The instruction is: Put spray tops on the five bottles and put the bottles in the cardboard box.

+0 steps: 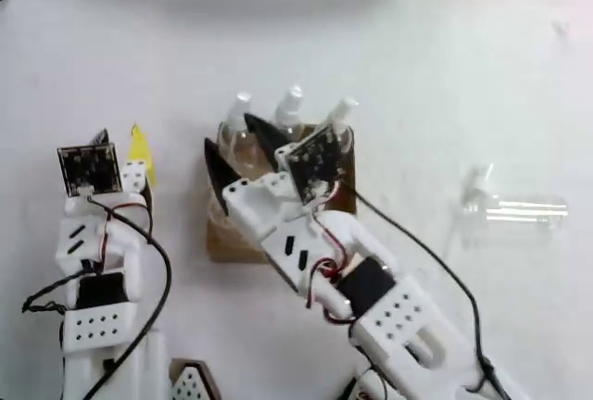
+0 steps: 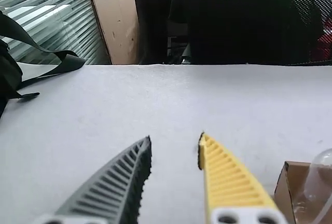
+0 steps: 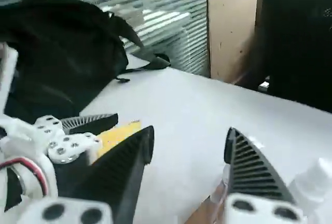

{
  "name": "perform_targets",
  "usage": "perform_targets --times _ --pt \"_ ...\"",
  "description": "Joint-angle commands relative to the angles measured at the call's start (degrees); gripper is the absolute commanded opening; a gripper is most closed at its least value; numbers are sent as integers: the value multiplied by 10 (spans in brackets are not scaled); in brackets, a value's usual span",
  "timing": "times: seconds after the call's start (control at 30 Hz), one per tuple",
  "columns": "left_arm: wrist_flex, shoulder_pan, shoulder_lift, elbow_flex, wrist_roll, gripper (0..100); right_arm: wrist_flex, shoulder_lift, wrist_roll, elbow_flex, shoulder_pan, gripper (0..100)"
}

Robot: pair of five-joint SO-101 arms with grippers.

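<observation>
Hovering over cardboard box (image 1: 220, 244), fingers spread: right gripper (image 1: 228, 129). Inside, four bottles (image 1: 292, 108) upright w/ spray tops. Beside box, left gripper (image 1: 119, 131), also spread. Via high view, lone bottle (image 1: 519, 207) lying on table (image 1: 417, 67), well apart from box.
</observation>
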Motion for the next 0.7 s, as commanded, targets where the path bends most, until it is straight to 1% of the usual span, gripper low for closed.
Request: perform_targets --times 0.0,0.07,0.17,0.23,0.3,0.4,0.5,0.67 --pt "-16 0 -9 -4 4 146 153 -75 3 -127 59 190" --pt "-16 0 -9 -4 4 146 248 -84 -27 -195 124 190" --pt "-16 0 -9 -4 4 146 378 -78 -38 -294 262 190" --pt "-16 0 -9 -4 4 146 437 -60 -11 -345 369 190" --pt "-16 0 -9 -4 4 146 477 -29 33 -386 475 190" --pt "-16 0 -9 -4 4 146 516 41 104 -432 596 190" --pt "-15 0 -9 -4 4 146 532 125 190 -463 657 190" --pt "-15 0 -9 -4 4 146 553 242 309 -505 719 190"
